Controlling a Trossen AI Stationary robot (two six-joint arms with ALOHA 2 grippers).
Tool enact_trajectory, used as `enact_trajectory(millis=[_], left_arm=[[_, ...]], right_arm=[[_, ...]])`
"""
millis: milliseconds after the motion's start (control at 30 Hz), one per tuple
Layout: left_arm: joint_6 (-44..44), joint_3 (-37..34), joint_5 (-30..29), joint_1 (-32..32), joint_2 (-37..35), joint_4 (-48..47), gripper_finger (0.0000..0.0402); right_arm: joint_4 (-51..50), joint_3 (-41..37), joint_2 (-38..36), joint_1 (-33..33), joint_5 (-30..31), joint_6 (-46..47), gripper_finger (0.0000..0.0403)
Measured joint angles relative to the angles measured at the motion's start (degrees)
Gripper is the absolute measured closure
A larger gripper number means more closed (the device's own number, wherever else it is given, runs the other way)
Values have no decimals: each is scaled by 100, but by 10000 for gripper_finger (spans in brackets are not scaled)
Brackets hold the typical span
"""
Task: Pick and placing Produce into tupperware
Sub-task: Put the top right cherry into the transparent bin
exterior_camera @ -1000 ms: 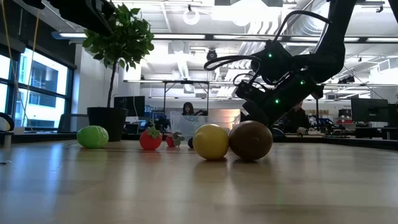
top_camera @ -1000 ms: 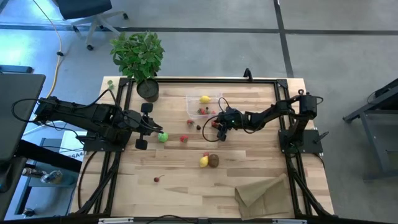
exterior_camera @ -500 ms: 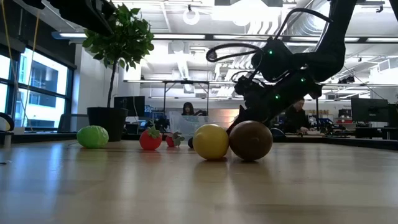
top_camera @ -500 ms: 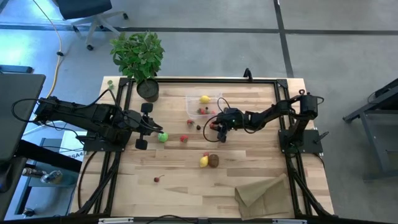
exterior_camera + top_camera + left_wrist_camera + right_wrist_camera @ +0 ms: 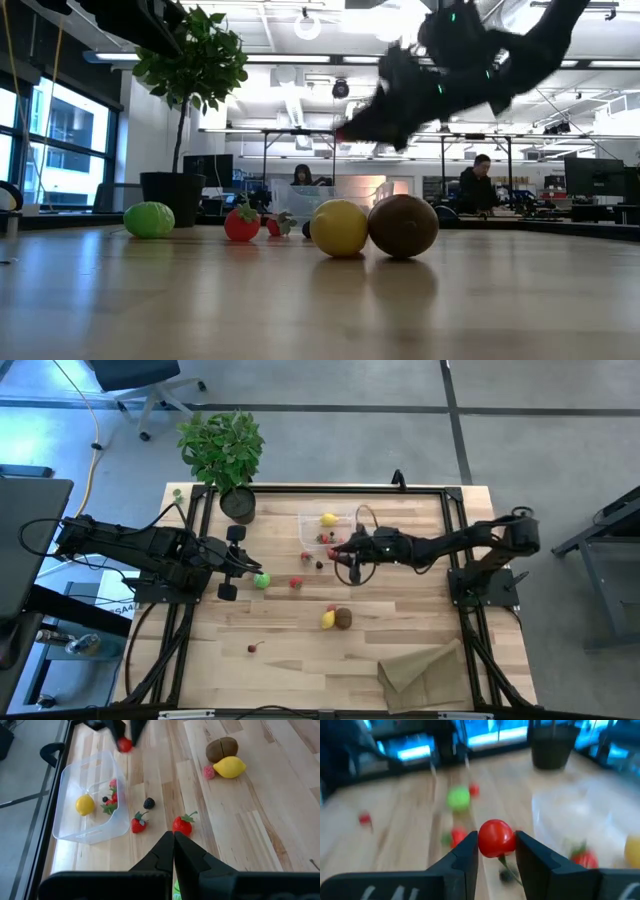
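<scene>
My right gripper (image 5: 338,547) holds a small red berry (image 5: 495,838) in the air, just at the near edge of the clear tupperware (image 5: 326,528). The tupperware rests on the table and holds a yellow lemon (image 5: 85,805) and a few red berries. A green lime (image 5: 262,581) lies well below my left gripper (image 5: 247,563), which is shut and touches nothing. Two strawberries (image 5: 182,825) and a dark berry (image 5: 148,803) lie between them. A second lemon (image 5: 328,619) and a brown kiwi (image 5: 344,618) lie side by side nearer the front. My right gripper pinches the red berry's two sides (image 5: 481,840) between its two fingers. The fingers come from the table's right, close to level and tipped slightly down. The berry (image 5: 124,744) is lifted clear of the table, with a thin stem (image 5: 506,866) hanging below it.
A potted plant (image 5: 222,455) stands at the far left corner. A tan paper bag (image 5: 425,675) lies at the near right. One tiny red berry (image 5: 253,648) lies alone near the front left. People sit at desks in the room behind the table (image 5: 482,185).
My right gripper has risen from close to the table with the red berry, lifting it clear. It has tipped up toward level and gone a little toward the far edge and the tupperware. The jaws have kept their gap.
</scene>
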Motion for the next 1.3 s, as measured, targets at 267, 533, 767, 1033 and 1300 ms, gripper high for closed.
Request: enact_trajectory(millis=[267, 533, 767, 1033, 1300], left_arm=[[1, 0, 1, 0, 0, -1, 399], [2, 0, 0, -2, 0, -1, 399], [2, 0, 0, -2, -2, -2, 399], [-1, 0, 0, -2, -2, 0, 399], [0, 0, 0, -2, 0, -1, 399]], right_arm=[[-2052, 1575, -465, -309, 547, -508, 305], [-5496, 3904, 430, -945, 507, -947, 305], [-6994, 5038, 1831, -1372, 51, -659, 305], [-7787, 5728, 2900, -1394, 40, -587, 305], [-7818, 5738, 3106, -1400, 50, -343, 305]])
